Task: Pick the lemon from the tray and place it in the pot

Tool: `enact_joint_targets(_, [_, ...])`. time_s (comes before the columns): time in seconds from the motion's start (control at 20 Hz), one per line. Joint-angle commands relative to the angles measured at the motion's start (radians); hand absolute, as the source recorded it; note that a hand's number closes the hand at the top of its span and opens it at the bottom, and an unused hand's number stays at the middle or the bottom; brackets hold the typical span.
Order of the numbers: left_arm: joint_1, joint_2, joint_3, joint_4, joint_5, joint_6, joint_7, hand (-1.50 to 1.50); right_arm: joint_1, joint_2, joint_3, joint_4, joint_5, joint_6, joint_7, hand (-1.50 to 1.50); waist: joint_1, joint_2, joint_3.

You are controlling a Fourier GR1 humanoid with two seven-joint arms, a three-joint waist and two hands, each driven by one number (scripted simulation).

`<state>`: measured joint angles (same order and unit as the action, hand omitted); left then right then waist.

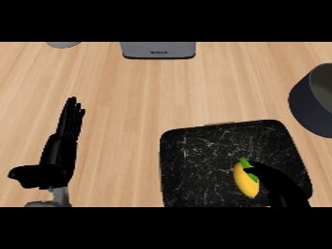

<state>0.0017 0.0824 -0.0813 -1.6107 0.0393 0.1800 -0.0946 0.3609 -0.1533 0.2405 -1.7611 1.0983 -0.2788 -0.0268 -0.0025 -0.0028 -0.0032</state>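
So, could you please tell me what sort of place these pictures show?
Most likely a kitchen counter: a light wooden top carries a dark pot at the right edge and a black tray holding a lemon, which the right robot hand is touching. A grey appliance stands at the far edge.

Ahead of me, a grey rectangular appliance sits at the far edge of the wooden counter. To its left, well apart, a grey round object is cut off by the edge.
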Motion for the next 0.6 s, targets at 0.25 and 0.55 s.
enact_joint_targets(0.25, [0.016, -0.035, -0.014, 0.039, -0.034, -0.005, -0.049, 0.00, -0.100, 0.060, 0.002, 0.139, 0.069, -0.130, -0.027, 1.50, 0.002, 0.003, 0.003])
enact_joint_targets(0.55, [-0.036, -0.004, -0.003, -0.004, -0.017, -0.026, -0.009, 0.00, -0.304, 0.137, 0.043, 0.241, 0.183, 0.359, 0.289, 1.50, 0.059, 0.021, 0.001])
